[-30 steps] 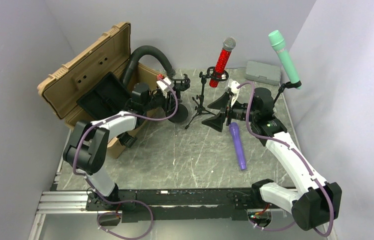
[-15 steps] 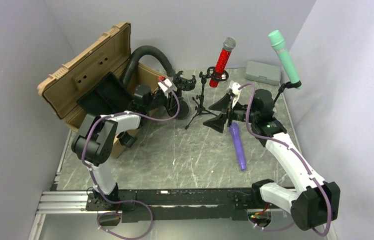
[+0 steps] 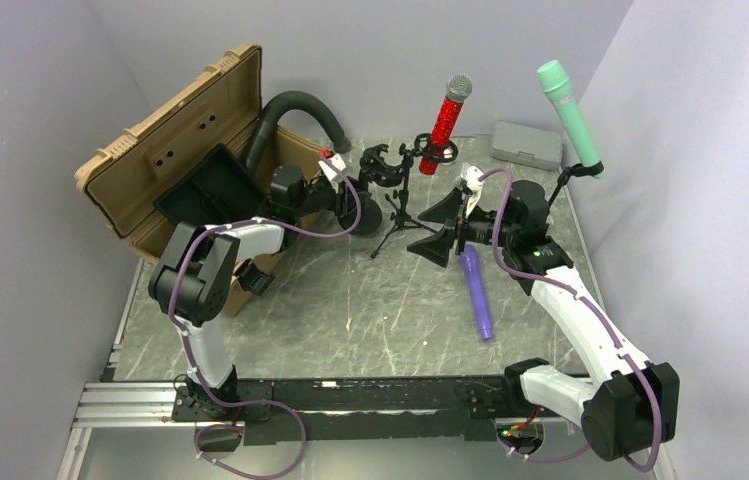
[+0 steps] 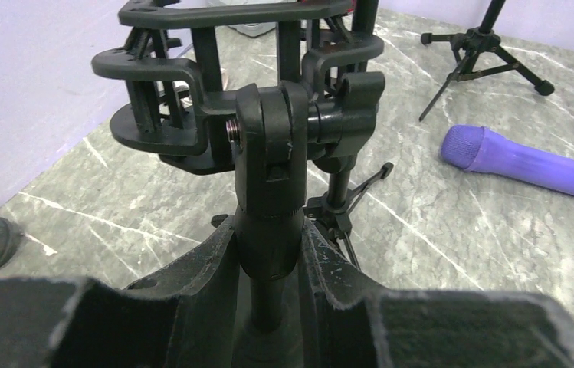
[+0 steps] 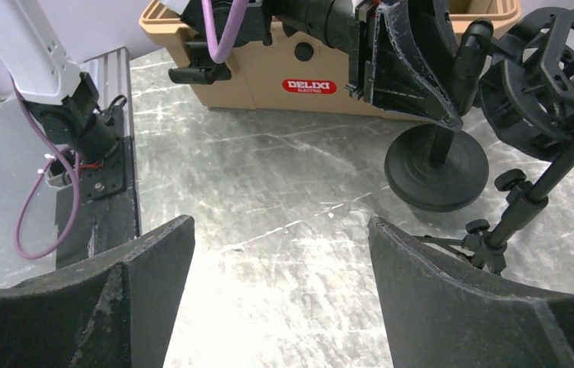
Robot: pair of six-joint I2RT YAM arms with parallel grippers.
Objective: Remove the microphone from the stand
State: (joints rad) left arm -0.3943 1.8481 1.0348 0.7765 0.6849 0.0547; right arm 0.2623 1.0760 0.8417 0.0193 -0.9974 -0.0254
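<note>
Gripping the shock-mount stand (image 4: 272, 153) by its post, left gripper (image 4: 268, 253) is sitting beside the tripod stand (image 3: 402, 195).
Right gripper (image 5: 280, 253) is hovering open beside it.

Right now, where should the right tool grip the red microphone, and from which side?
On the red microphone, grip the body between clip and grey head, coming from the near side with the open right tool, jaws across the shaft: it stands tilted, lower end seated in the clip.

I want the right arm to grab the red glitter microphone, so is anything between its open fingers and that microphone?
Nothing visible blocks it. The red glitter microphone sits clear, up beyond the right gripper; the black shock mount stand stands to its left only.
</note>
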